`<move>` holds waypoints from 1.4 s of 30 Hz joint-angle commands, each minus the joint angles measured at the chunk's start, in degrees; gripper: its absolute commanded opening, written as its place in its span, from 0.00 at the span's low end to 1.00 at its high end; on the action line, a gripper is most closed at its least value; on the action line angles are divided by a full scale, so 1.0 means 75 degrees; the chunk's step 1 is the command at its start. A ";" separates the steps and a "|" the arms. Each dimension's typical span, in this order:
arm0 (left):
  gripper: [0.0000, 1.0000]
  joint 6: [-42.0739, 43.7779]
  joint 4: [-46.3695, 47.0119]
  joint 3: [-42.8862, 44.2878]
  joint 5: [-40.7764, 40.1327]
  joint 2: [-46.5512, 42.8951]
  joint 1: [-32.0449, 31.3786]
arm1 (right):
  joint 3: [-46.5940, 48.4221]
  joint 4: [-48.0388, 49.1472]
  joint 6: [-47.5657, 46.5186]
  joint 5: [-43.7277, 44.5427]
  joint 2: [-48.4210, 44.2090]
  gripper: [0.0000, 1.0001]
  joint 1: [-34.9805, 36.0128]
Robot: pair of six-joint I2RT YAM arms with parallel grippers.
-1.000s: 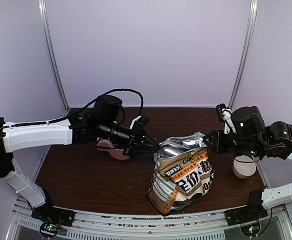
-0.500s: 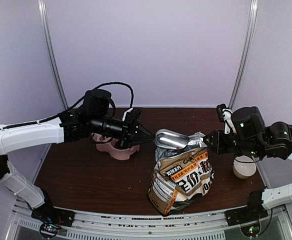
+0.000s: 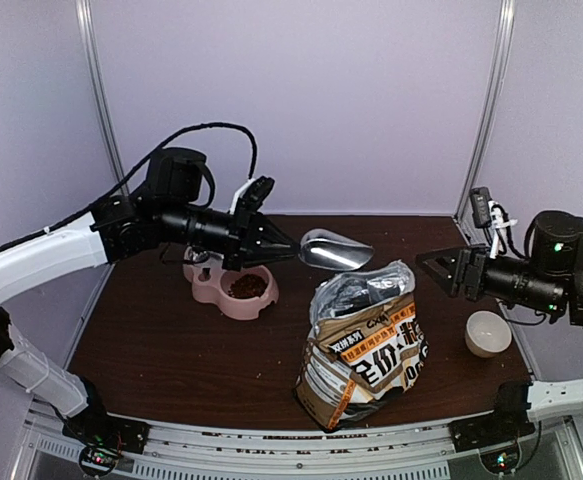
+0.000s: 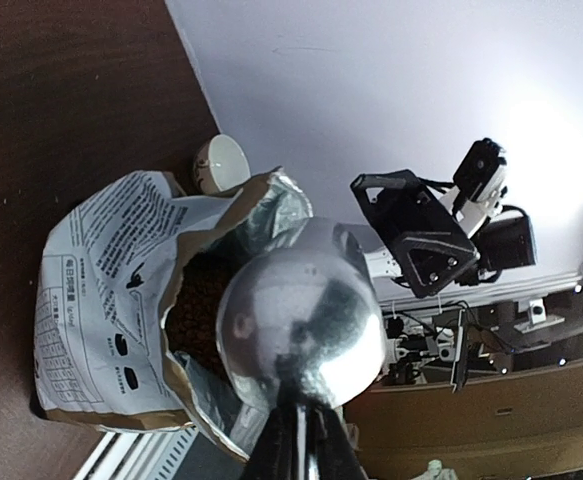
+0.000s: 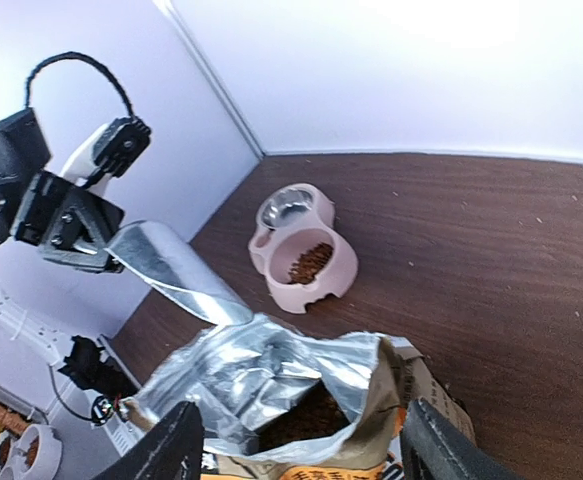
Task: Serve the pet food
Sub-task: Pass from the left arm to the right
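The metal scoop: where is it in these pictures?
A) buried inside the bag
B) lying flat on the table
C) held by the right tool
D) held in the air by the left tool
D: the left tool grips the metal scoop by its handle, in the air near the bag; the right tool is open and empty.

Pet food (image 5: 313, 413): small reddish-brown kibble, loose mass inside the standing foil-lined bag (image 3: 366, 360), mouth open. A smaller heap sits in one basin of the pink feeder (image 3: 218, 293).
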 commanded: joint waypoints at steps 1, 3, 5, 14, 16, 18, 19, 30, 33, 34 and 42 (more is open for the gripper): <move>0.00 0.1533 -0.0583 0.0513 0.0313 -0.0276 -0.0086 | 0.0040 0.1413 -0.1430 -0.1714 -0.0214 0.69 -0.0036; 0.00 0.1590 -0.0688 0.0573 0.0612 -0.0203 -0.0188 | 0.0330 0.1465 -0.1915 -0.2453 -0.0096 0.69 -0.0015; 0.00 0.1496 -0.0603 0.0576 0.0665 -0.0211 -0.0295 | 0.0595 0.1432 -0.2290 -0.2781 0.0094 0.69 0.0020; 0.00 0.0542 0.0597 0.0395 0.1137 -0.0240 -0.0564 | 0.0770 0.1347 -0.3476 -0.3301 0.0999 0.67 0.0443; 0.00 0.0507 0.0609 0.0400 0.1167 -0.0243 -0.0589 | 0.0767 0.1383 -0.3645 -0.3091 0.1129 0.66 0.0555; 0.00 0.0506 0.0603 0.0390 0.1226 -0.0243 -0.0613 | 0.0838 0.1399 -0.3736 -0.2930 0.1262 0.64 0.0593; 0.00 0.0504 0.0598 0.0370 0.1243 -0.0252 -0.0620 | 0.0881 0.1399 -0.3763 -0.2822 0.1322 0.63 0.0605; 0.00 0.0361 0.0703 0.0224 0.1411 -0.0255 -0.0693 | 0.0721 0.1873 -0.3635 -0.2629 0.1365 0.31 0.0664; 0.00 0.0339 0.0750 0.0162 0.1480 -0.0249 -0.0719 | 0.0635 0.2028 -0.3565 -0.2616 0.1340 0.20 0.0685; 0.00 0.0334 0.0750 0.0146 0.1479 -0.0260 -0.0729 | 0.0626 0.2062 -0.3548 -0.2639 0.1339 0.14 0.0692; 0.61 0.2542 -0.0257 0.0521 0.0590 -0.0445 -0.0791 | 0.0707 0.2102 -0.2676 -0.2746 0.1475 0.00 0.0691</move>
